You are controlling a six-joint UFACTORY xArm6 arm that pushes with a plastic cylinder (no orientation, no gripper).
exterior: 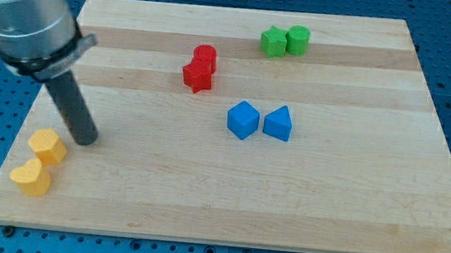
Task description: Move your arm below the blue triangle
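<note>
The blue triangle [278, 123] lies right of the board's middle, with a blue cube [243, 120] just left of it. My tip [86, 139] rests on the board at the view's left, far left of and slightly lower than the blue triangle. It stands just right of and above two yellow blocks, the upper yellow block [48, 147] and the lower yellow block [31, 178].
Two red blocks [200, 67] sit together above and left of the blue pair. Two green blocks [284, 42] sit near the board's top edge. The wooden board [351, 205] lies on a blue perforated table.
</note>
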